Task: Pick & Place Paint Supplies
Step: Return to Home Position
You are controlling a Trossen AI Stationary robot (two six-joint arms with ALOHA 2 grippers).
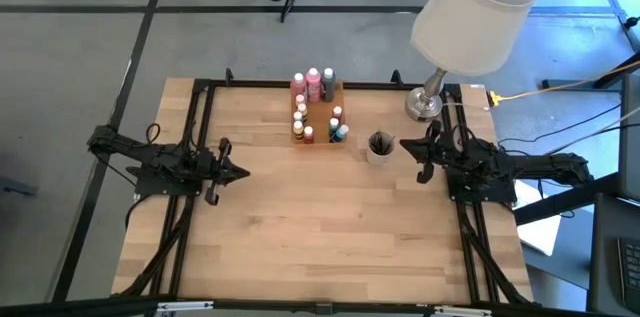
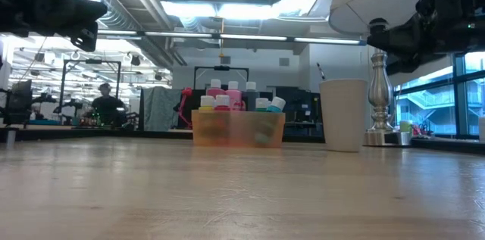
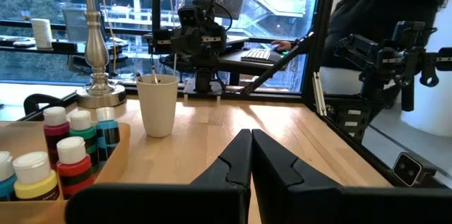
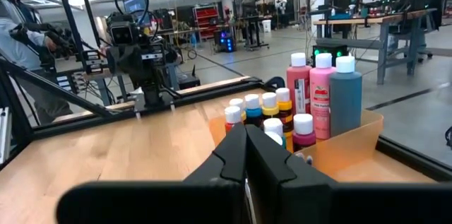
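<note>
As both arms hung over the worktop [image 1: 320, 247], one at each side edge, neither held anything. The left hand [image 1: 240, 171] sat above the left side, pointing inward, its two fingers [image 3: 233, 164] pressed together with nothing between them. The right hand [image 1: 407, 145] mirrored it over the right side, a little farther back, and its fingers [image 4: 229, 157] were likewise closed on nothing.

Just past the right hand's tip stood the pale round cup [image 3: 157, 107], upright on the wood, with dark-handled paintbrushes [image 1: 381, 142] standing in it. To the cup's left and reaching farther back lay the translucent orange tray [image 2: 239, 132], apart from the cup. The paint bottles [image 1: 313, 82] all stood upright inside it but for a blue one leaning to the right, white caps up. Small ones, red, yellow, green and blue among them, took the nearer part. Three tall ones, two pink and one grey, stood in a row at the far end.

Behind the cup, at the worktop's far right corner, rose a table lamp [image 1: 475, 7] with a silver foot and a white shade. In the room beyond the left arm stood a person [image 4: 14, 19].
</note>
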